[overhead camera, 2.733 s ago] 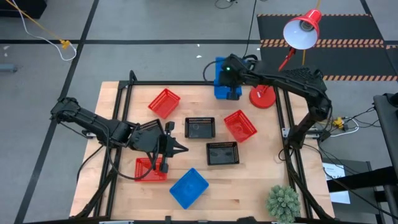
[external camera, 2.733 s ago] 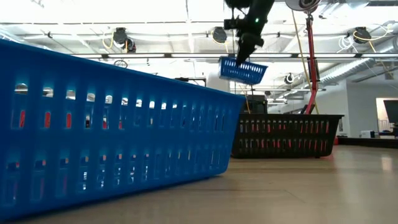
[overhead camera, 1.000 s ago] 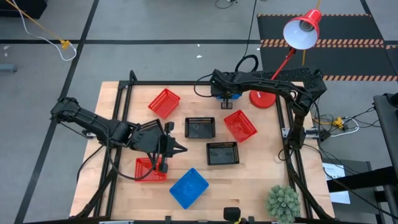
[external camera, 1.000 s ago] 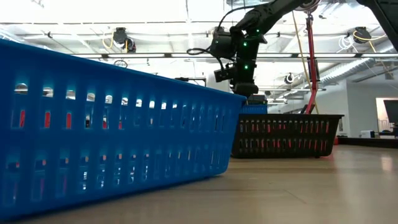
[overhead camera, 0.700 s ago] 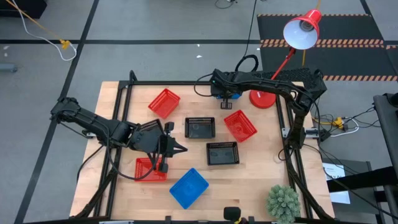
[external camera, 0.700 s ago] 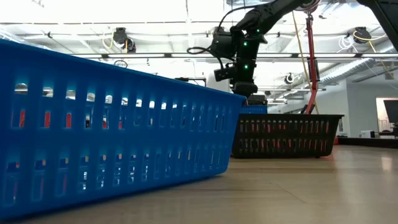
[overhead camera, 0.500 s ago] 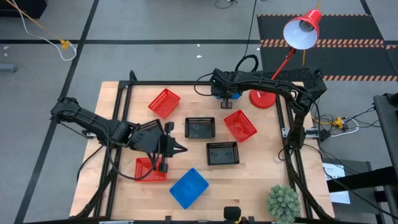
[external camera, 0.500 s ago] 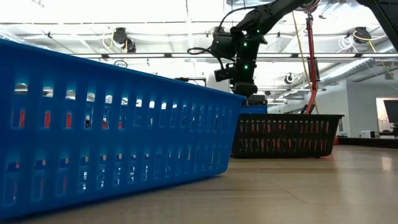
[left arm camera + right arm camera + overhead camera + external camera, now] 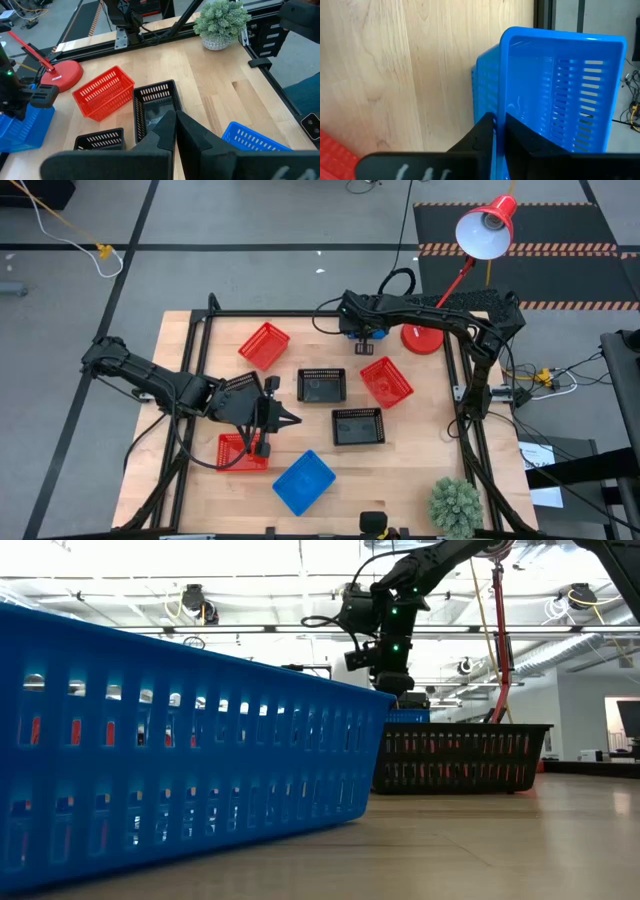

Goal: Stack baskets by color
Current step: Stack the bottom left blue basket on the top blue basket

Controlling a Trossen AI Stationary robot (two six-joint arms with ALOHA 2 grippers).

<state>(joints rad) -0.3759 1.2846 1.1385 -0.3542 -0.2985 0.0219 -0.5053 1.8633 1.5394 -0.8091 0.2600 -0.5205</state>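
Note:
At the table's far edge, two blue baskets (image 9: 560, 90) sit nested, one inside the other, and my right gripper (image 9: 499, 117) is shut on the upper one's wall. From above, my right arm hides most of this stack (image 9: 379, 334). Three red baskets (image 9: 264, 345) (image 9: 386, 381) (image 9: 243, 452), three black ones (image 9: 322, 385) (image 9: 357, 426) and one more blue basket (image 9: 303, 481) rest flat on the table. My left gripper (image 9: 290, 418) hangs shut and empty above the table, next to the near-left red basket. My right gripper has the top rim of one wall (image 9: 500, 100) of the upper blue basket between its fingers, one finger inside the basket and one outside. The fingers come from above, slanting down. The basket sits level, nested in the blue basket under it (image 9: 482, 85).
A red lamp's round base (image 9: 422, 337) stands just right of the blue stack, its stem rising over the far right corner. A potted plant (image 9: 455, 505) is at the near right corner. Black frame rails (image 9: 190, 380) run along the table's left, right and far edges.
Since the earliest frames, my right gripper has come down with the blue basket, which hung lifted, and set it into the other blue basket at the far edge. Over the last second nothing has visibly moved.

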